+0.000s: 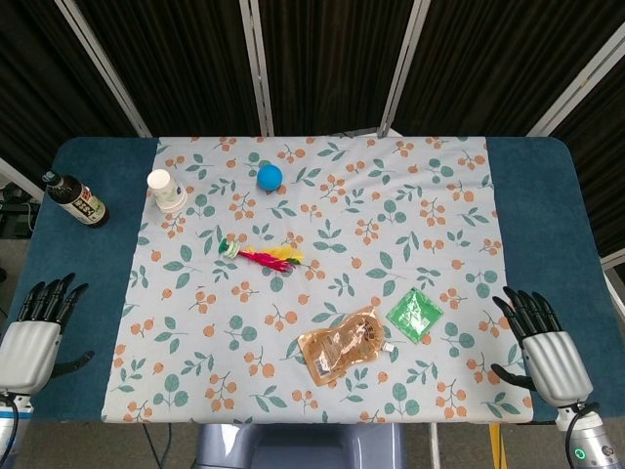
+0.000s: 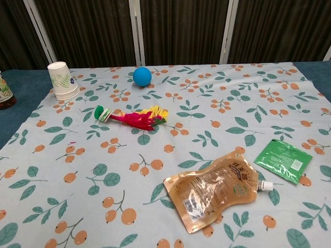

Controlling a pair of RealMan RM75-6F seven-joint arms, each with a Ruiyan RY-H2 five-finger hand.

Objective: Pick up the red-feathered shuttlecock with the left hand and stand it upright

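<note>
The left hand hangs at the counter's eight o'clock corner, fingers spread and holding nothing, off the near-left edge of the blue counter. The right hand mirrors it at four o'clock, likewise released and empty. From the left hand toward two o'clock, on the leaf-and-berry cloth, the red-feathered shuttlecock lies on its side, its green base pointing to nine o'clock and its red and yellow feathers to three o'clock, well apart from both hands. Beyond it at twelve o'clock sits a blue ball, and at ten o'clock a paper cup stands upside down. A dark bottle stands at the far left on bare counter. Toward five o'clock of the shuttlecock lie a brown spouted pouch and, just beside it, a green sachet.
</note>
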